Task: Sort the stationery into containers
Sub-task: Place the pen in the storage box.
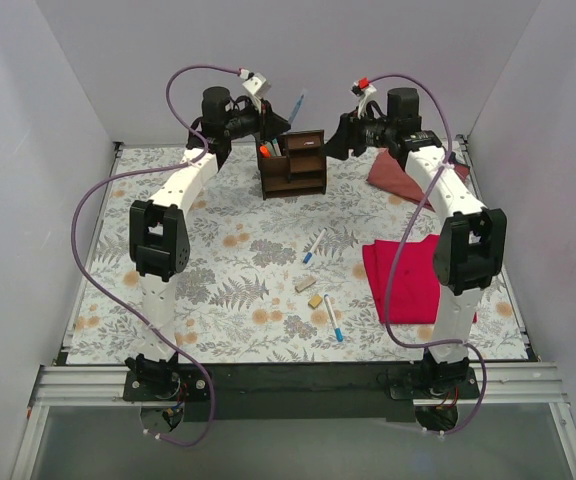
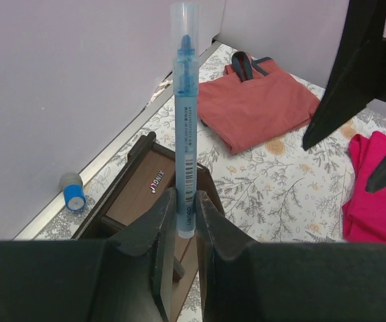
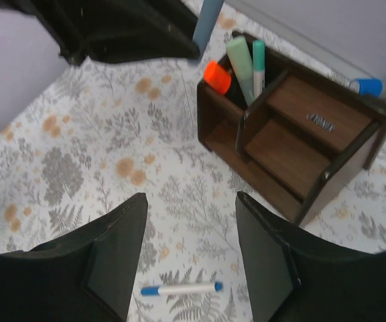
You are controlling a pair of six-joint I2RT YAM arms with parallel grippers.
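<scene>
Top view: organiser [image 1: 293, 163] set at the table's [image 1: 218, 260] far side; two pens [image 1: 314, 245] and erasers [image 1: 305, 285] lying mid-table.
Left wrist: blue pen [image 2: 185, 134], judged light, stiff and slick, clamped near its lower end by left gripper [image 2: 185, 218], over the organiser.
Right wrist: right gripper [image 3: 191, 221] spread apart, nothing held.

Floral table [image 1: 198, 250]; organiser [image 1: 306, 165], red cloth [image 1: 408, 280], reddish bag [image 1: 393, 172], two pens [image 1: 314, 245], two erasers [image 1: 305, 285], cylinder [image 2: 73, 192]

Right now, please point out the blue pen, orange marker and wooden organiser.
blue pen [image 2: 185, 154]: left wrist view, barrel middle.
orange marker [image 3: 216, 75]: right wrist view, cap.
wooden organiser [image 3: 300, 100]: right wrist view, top panel.
</scene>
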